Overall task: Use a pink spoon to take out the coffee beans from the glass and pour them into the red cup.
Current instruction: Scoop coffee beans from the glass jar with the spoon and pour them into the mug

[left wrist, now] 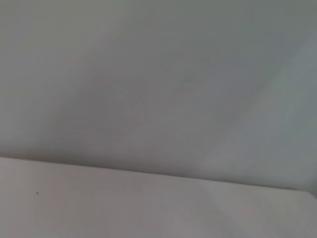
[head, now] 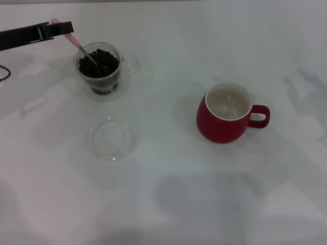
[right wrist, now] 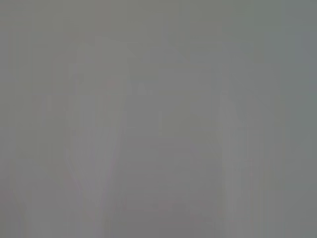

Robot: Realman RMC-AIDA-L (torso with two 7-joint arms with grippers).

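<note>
One glass dish (empty) near glass.

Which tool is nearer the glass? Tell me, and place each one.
Left. The left tool holds the pink spoon just beside the glass, its bowl in the coffee beans. The right tool appears in no view.

The left gripper reaches in horizontally from the far-left edge of the head view, its fingers closed on a slim handle, while the right arm does not appear in any view.
</note>
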